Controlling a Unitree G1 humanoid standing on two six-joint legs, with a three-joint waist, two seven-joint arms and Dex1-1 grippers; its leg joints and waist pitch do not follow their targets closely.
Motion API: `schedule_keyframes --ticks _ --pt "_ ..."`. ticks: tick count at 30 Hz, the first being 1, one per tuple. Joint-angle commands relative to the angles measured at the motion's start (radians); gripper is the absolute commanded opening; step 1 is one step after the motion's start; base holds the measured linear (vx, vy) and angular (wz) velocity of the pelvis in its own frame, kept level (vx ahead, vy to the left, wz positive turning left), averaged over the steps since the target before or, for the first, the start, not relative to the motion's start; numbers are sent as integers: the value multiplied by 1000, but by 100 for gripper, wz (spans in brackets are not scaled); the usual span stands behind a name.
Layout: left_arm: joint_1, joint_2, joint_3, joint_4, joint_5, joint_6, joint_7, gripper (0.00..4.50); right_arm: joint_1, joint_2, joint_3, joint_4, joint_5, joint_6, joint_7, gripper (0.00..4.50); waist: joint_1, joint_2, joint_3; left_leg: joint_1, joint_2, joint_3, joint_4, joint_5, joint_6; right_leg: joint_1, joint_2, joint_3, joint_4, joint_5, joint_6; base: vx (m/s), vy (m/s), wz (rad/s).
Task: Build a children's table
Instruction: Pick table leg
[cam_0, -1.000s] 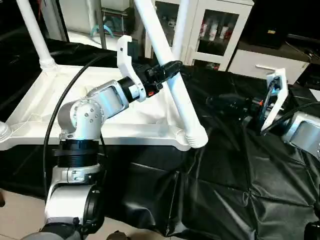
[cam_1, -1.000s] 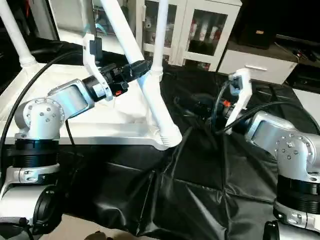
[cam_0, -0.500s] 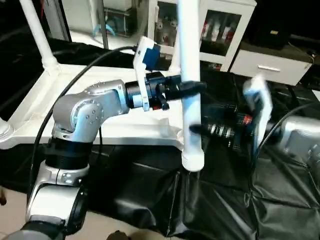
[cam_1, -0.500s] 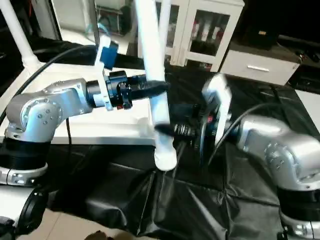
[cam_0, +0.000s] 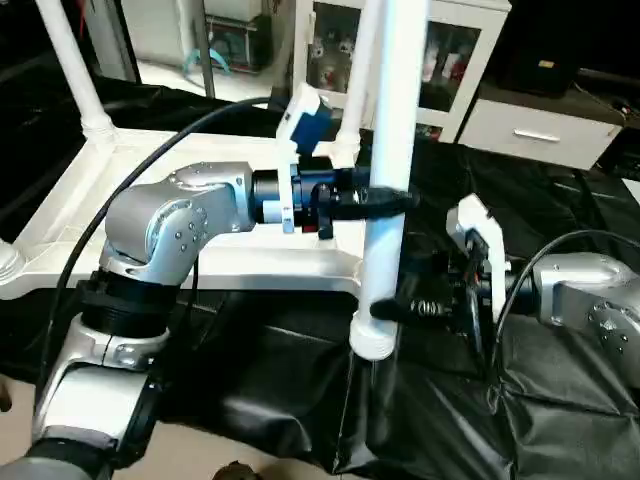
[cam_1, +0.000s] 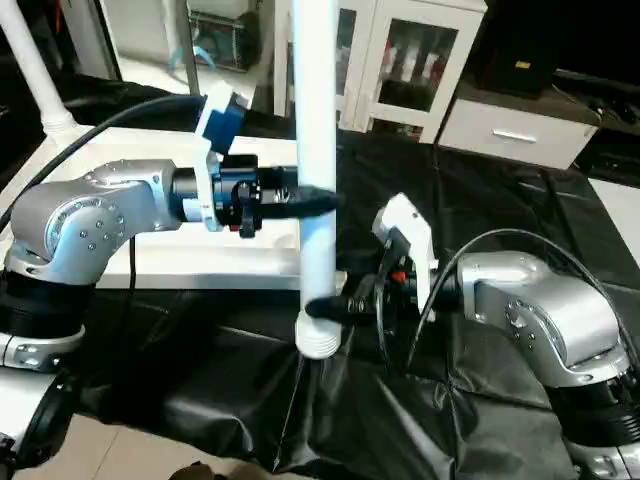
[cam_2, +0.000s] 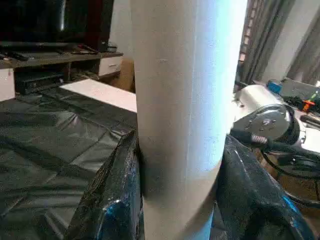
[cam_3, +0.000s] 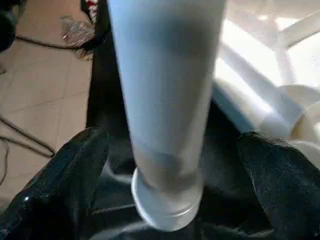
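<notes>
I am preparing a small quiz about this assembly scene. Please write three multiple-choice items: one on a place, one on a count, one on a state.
1. Where is the lower end of the held leg?
A. In front of the near right corner of the table top, over the black cover
B. Seated in a far corner socket
C. Lying flat on the top

2. How many other legs already stand in the top's sockets?
A. None
B. Three
C. Four

3. How is the right gripper?
A. Shut on the leg
B. Open, one finger on each side of the leg, gaps showing
C. Holding the cover

Key: 1 A, the ringed end hangs just off that corner. 2 B, one leg stands at the far left, one at the near left and one leg at the far right. 3 B, the right wrist view shows gaps, while the left gripper clamps the leg.
</notes>
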Motion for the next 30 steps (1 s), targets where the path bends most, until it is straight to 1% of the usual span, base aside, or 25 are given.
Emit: schedule_keyframes --ticks 1,3,9,13,15,18,20,21,22,23,24,25,26,27,28,29,30 --pt "-33 0 -18 -30 4 -13 -15 177 0 -11 15 -12 -7 3 14 450 -1 -4 -68 12 34 -6 -68 -168 -22 53 -67 46 -69 -238 -166 0 0 0" --pt "-36 -1 -22 -28 7 -20 -18 177 0 -8 27 -12 -13 6 18 450 0 -5 -68 12 34 -6 -67 -170 -22 53 -67 46 -69 -245 -164 0 0 0" --pt "-39 -4 -38 -29 13 -30 -36 177 -1 -1 73 -7 -30 2 22 450 0 -5 -71 11 34 -6 -65 -148 -20 53 -66 46 -64 -205 -176 0 0 0" --pt "-39 -7 -46 -31 16 -34 -47 177 -5 4 91 -3 -43 -3 28 450 0 -6 -70 12 34 -5 -65 -149 -20 53 -66 47 -64 -209 -177 0 0 0" --pt "-39 -8 -48 -34 15 -34 -49 177 -9 9 94 1 -46 -5 27 420 0 -7 -70 12 34 -5 -65 -149 -20 53 -67 47 -64 -208 -176 0 0 0" --pt "-38 -9 -57 -43 15 -32 -56 177 -14 17 95 8 -49 -8 22 400 0 -8 -70 11 35 -5 -65 -153 -21 53 -68 47 -64 -220 -174 0 0 0" --pt "-36 -8 -61 -48 15 -31 -62 177 -17 18 97 11 -49 -11 21 375 0 -7 -70 12 34 -5 -65 -155 -22 52 -67 47 -65 -225 -171 0 0 0" --pt "-36 -9 -62 -50 14 -30 -62 177 -18 19 98 12 -49 -12 21 366 -1 -10 -70 12 34 -5 -65 -154 -21 53 -66 47 -65 -225 -170 0 0 0" --pt "-35 -10 -63 -51 14 -30 -63 177 -18 19 99 13 -50 -13 21 366 0 -8 -70 12 34 -5 -65 -153 -21 52 -66 47 -64 -224 -170 0 0 0" --pt "-35 -10 -63 -51 14 -30 -63 177 -18 19 99 13 -51 -13 22 361 0 -10 -70 11 34 -5 -65 -151 -21 53 -67 47 -64 -223 -169 0 0 0" --pt "-34 -10 -65 -54 14 -30 -66 177 -19 20 102 14 -56 -13 25 349 1 -8 -70 12 34 -5 -65 -150 -21 52 -66 46 -64 -223 -170 0 0 0" --pt "-33 -9 -65 -55 14 -30 -67 177 -19 20 103 15 -58 -13 26 349 0 -9 -70 11 34 -5 -65 -149 -22 53 -66 47 -63 -219 -170 0 0 0" --pt "-33 -9 -65 -56 14 -30 -67 177 -19 20 103 15 -59 -13 26 325 0 -10 -70 11 34 -5 -64 -149 -22 53 -66 47 -64 -219 -170 0 0 0" --pt "-33 -9 -66 -57 15 -30 -68 177 -19 20 105 16 -61 -13 28 321 0 -8 -70 11 33 -5 -65 -150 -23 53 -67 46 -64 -223 -170 0 0 0" --pt "-33 -8 -66 -57 15 -30 -69 177 -20 20 106 16 -62 -13 29 318 0 -9 -70 11 34 -5 -64 -149 -23 53 -67 46 -64 -222 -170 0 0 0" --pt "-33 -8 -66 -57 15 -30 -69 177 -20 20 106 16 -62 -13 29 303 0 -9 -71 11 34 -5 -64 -146 -22 54 -66 46 -63 -217 -170 0 0 0" --pt "-33 -8 -66 -57 15 -31 -69 177 -20 19 109 17 -65 -14 30 303 0 -9 -71 11 34 -6 -64 -146 -22 54 -67 46 -62 -215 -171 0 0 0"
